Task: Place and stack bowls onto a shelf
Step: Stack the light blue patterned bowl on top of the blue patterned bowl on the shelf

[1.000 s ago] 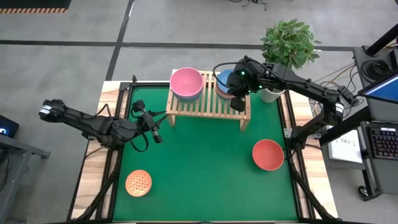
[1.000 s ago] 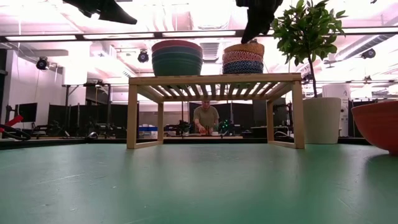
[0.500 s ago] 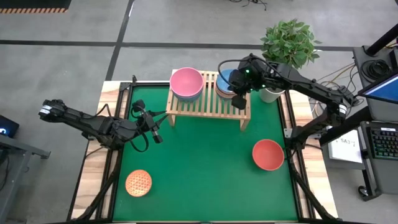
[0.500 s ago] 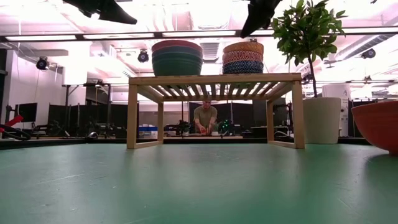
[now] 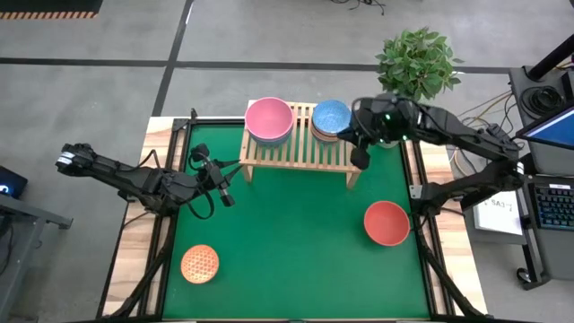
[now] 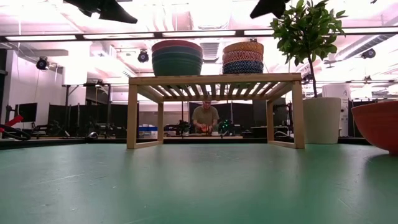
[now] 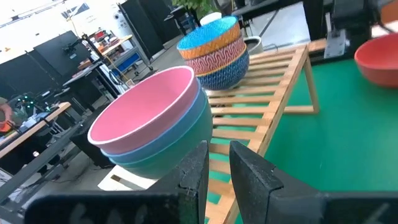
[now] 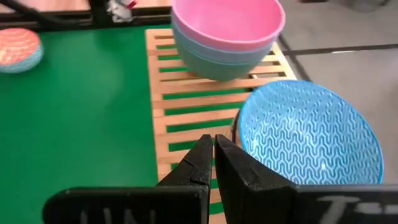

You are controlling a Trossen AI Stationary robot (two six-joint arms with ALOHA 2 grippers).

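Right pincer [image 5: 360,160], closed empty, beside shelf [image 5: 300,149] right end, light blue bowl [image 5: 332,117] stacked; next: fetch red bowl [image 5: 387,222] in front.

We see open bench [image 5: 296,242] mid-front; the shelf [image 5: 300,151] blocks the rear edge, its middle slats bare.

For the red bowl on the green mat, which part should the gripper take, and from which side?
Probably grip the rim of the red bowl, coming from above. It sits upright and open, alone on the green mat, so one finger can go inside the wall and one outside.
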